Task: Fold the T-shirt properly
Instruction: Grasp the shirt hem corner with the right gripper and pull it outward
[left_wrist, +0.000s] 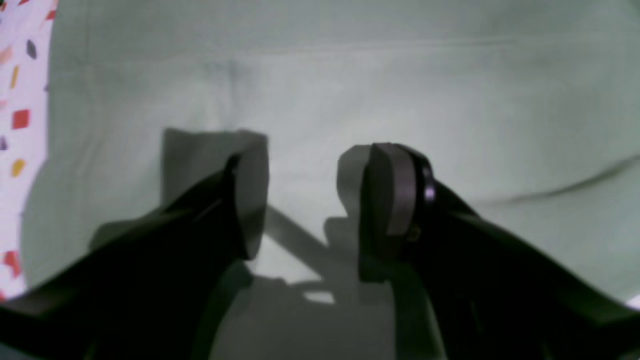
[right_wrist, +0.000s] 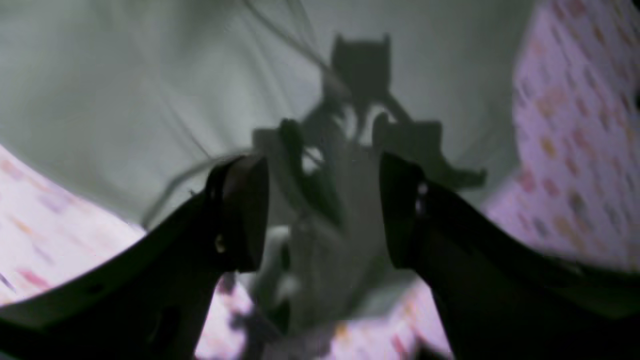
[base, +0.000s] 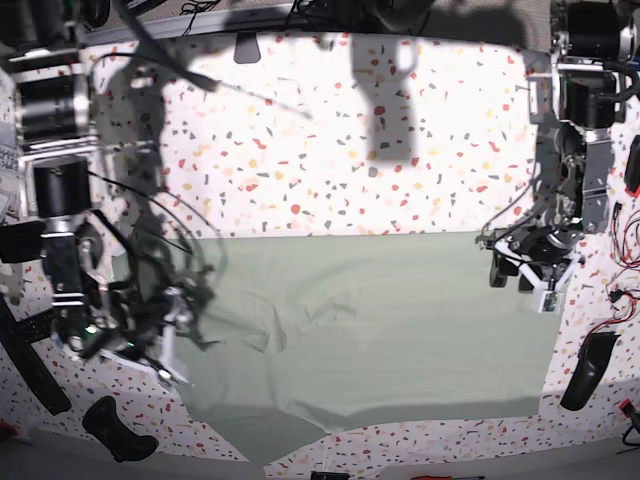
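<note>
The pale sage-green T-shirt (base: 380, 330) lies spread over the near half of the table, with wrinkles toward its left side. In the base view my left gripper (base: 535, 270) hovers at the shirt's right edge. Seen from the left wrist, the left gripper (left_wrist: 320, 200) is open just above flat fabric (left_wrist: 400, 90), with nothing between its fingers. My right gripper (base: 175, 335) is at the shirt's left edge. From the right wrist, the right gripper (right_wrist: 322, 210) has its jaws wide apart, and the shirt's edge (right_wrist: 330, 250) lies below them.
The speckled terrazzo table (base: 400, 150) stretches bare behind the shirt. Loose black cables (base: 150, 260) hang around the arm at the left. A black handle-like object (base: 115, 430) lies at the near left and another (base: 590, 370) at the near right.
</note>
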